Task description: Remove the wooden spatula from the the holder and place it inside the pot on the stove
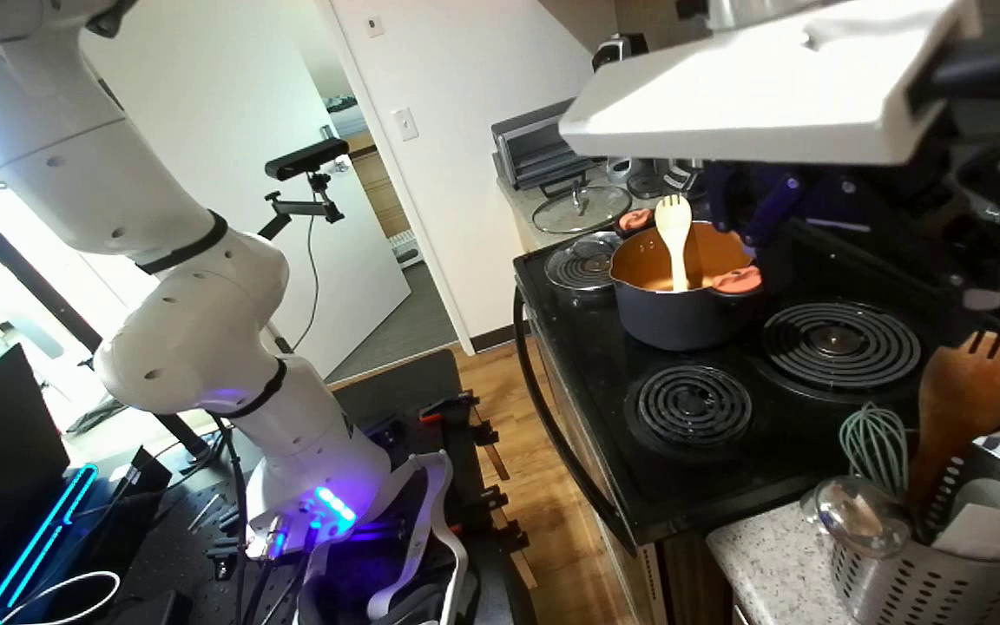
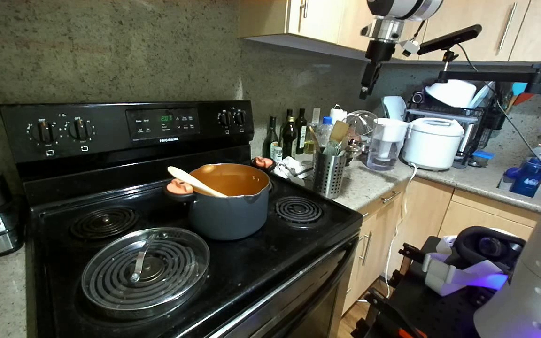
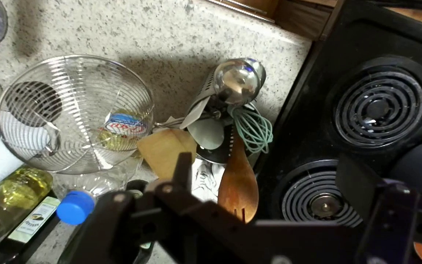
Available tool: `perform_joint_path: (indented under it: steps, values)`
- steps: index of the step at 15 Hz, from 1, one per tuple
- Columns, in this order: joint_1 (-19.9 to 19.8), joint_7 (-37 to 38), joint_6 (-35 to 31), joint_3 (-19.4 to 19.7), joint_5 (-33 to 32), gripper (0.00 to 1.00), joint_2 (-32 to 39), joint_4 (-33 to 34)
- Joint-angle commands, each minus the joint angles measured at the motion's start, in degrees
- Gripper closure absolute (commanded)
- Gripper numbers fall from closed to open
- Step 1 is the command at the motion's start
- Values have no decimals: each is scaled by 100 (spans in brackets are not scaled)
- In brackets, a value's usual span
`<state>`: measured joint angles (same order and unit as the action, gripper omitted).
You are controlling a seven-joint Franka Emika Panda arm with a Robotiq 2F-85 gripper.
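Note:
The brown wooden spatula (image 3: 238,179), with slots in its rounded head, stands in the perforated metal holder (image 3: 205,88); its handle is mostly hidden. It also shows in an exterior view (image 1: 973,386). The holder (image 2: 330,173) stands on the counter beside the black stove (image 2: 270,263). My gripper (image 3: 269,178) is open and empty, its fingers wide apart. In the wrist view the spatula's head lies between the fingers, nearer the left one. In an exterior view the gripper (image 2: 366,89) is well above the holder. The dark pot (image 1: 678,317) with orange handles stands on the stove, a pale wooden fork (image 1: 675,234) inside.
The teal whisk (image 3: 253,126), a steel ladle (image 3: 238,80) and a tan flat utensil (image 3: 167,150) crowd the holder. A wire strainer (image 3: 75,113) and several bottles (image 2: 289,136) stand nearby. A glass lid (image 2: 146,272) covers a burner.

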<state>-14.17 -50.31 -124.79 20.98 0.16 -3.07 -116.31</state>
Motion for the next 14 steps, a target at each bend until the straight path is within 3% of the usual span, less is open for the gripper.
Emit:
perform_joint_path:
  steps: [1, 8, 14]
  values:
    - [-111, 8, -470, -109, -189, 0, 436, 96]
    - [-231, -133, -899, -205, -433, 0, 912, 236]
    - [-333, -763, -460, -337, -97, 0, 978, 488]
